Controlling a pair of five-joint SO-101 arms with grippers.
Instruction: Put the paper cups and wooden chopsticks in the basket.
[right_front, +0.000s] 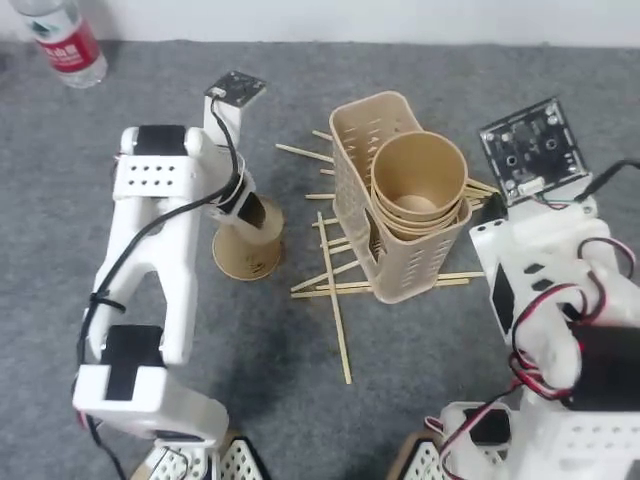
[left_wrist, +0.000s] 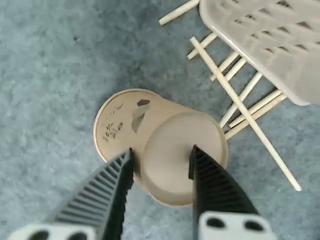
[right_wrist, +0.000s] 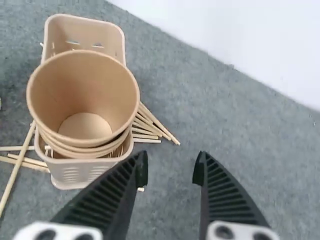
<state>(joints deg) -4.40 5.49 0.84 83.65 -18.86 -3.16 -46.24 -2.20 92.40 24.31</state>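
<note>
Cup duty sits with the left gripper (left_wrist: 161, 154). Its jaws stand parted with nothing between them, and directly beneath them one paper cup (left_wrist: 120, 120) stands upside down on the grey mat (left_wrist: 50, 75), base up. One fingertip lines up with the edge of the base and the other lies over its middle. I judge I am off-centre for a clean pinch and would shift sideways before closing. Whether the pads touch the cup I cannot tell.

Beyond the fingertips and off to one side, loose wooden chopsticks (left_wrist: 240, 107) lie fanned against the foot of the basket (left_wrist: 265, 45). Several seem to run under it, which should make them awkward to lift.

The right gripper (right_wrist: 170, 165) hangs open and empty too, with the basket just ahead of its tips. A stack of cups (right_wrist: 82, 95) already fills the end nearest it, leaving the far end free, I reckon, for the chopsticks.
</note>
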